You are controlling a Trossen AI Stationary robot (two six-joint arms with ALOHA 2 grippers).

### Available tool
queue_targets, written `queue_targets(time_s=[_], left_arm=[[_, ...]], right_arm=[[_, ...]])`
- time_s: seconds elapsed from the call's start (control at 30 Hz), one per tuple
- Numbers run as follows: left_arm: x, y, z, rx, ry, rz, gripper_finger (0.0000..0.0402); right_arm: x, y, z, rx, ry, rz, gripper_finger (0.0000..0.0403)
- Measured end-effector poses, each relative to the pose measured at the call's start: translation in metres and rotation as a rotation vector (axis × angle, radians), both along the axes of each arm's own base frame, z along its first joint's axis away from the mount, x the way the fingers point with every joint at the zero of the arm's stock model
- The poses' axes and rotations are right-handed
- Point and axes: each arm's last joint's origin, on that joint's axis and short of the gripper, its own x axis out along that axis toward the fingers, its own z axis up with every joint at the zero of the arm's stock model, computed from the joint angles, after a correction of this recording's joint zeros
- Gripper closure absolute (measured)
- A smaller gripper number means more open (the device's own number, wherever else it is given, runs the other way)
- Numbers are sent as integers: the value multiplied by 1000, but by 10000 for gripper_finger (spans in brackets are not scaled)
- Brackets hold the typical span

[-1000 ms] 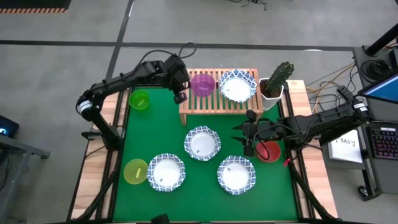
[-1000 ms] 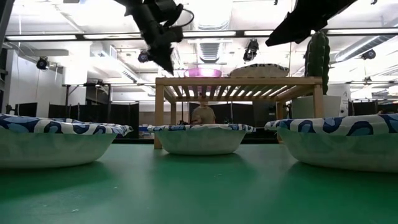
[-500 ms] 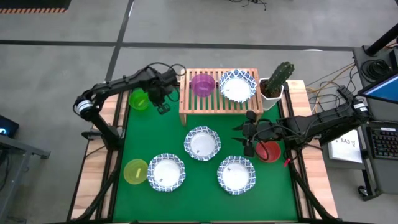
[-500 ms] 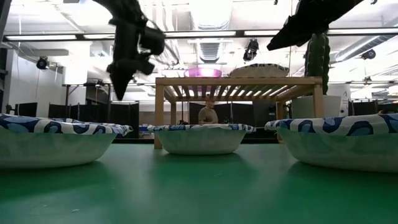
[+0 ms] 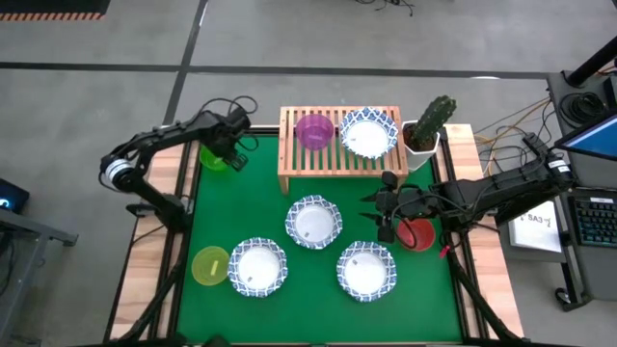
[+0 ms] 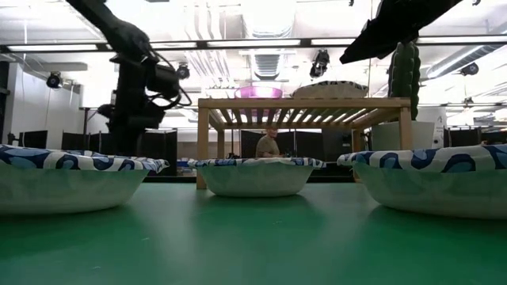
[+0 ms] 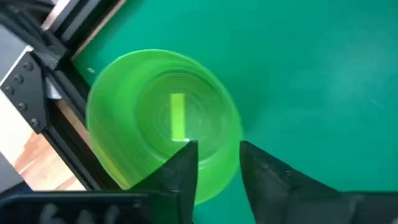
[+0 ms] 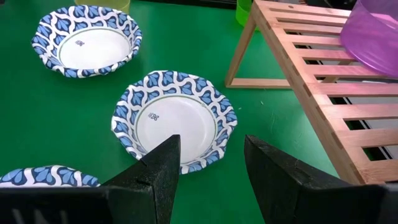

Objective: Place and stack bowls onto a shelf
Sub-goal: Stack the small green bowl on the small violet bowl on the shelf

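Left gripper (image 7: 214, 163) over the green bowl (image 5: 216, 156) at the mat's far-left corner, fingers spread across its rim, right gripper (image 8: 208, 163) spread above the patterned bowls (image 8: 175, 120), purple bowl (image 5: 313, 130) and one patterned bowl (image 5: 368, 133) on the shelf (image 5: 337, 162).

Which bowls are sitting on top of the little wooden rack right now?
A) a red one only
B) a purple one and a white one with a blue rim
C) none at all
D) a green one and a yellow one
B: seen from above, the purple bowl and one blue-rimmed white bowl sit side by side on the shelf, while the other bowls are on the green mat or at its edge.
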Motion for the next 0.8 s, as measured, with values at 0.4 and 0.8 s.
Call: queue_targets(time_s=[0.4,0.8], left_arm=[[-6,-3,-22,7,-64,-1,252],[-9,-7,-46,48,-103,-2,310]], right_arm=[[0,0,-2,-1,5,-1,235],[0,0,-5,-15,-1,8,235]])
